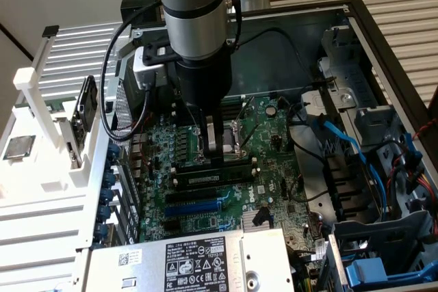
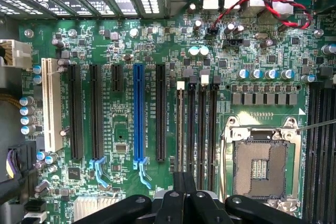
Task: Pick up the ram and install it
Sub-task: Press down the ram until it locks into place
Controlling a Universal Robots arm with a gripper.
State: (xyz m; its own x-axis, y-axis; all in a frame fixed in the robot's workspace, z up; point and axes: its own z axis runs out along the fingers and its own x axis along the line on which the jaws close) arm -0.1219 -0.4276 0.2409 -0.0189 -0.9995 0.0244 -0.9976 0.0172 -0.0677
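Here, in the exterior view's left, a white rack (image 1: pixel 41 111) is standing beside the case (image 1: pixel 363 25). At centre frame the tool (image 1: pixel 213 143), fingers together, is pressing down over the board (image 1: pixel 274 141). Just below it the ram (image 1: pixel 213 177) is lying in its slot, above the blue slot (image 1: pixel 198 206).

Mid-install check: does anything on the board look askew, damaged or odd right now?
Nothing looks damaged or spilled. The ram stands level along the memory slots, with no visible tilt. One oddity: the CPU socket is bare, with no cooler over it.
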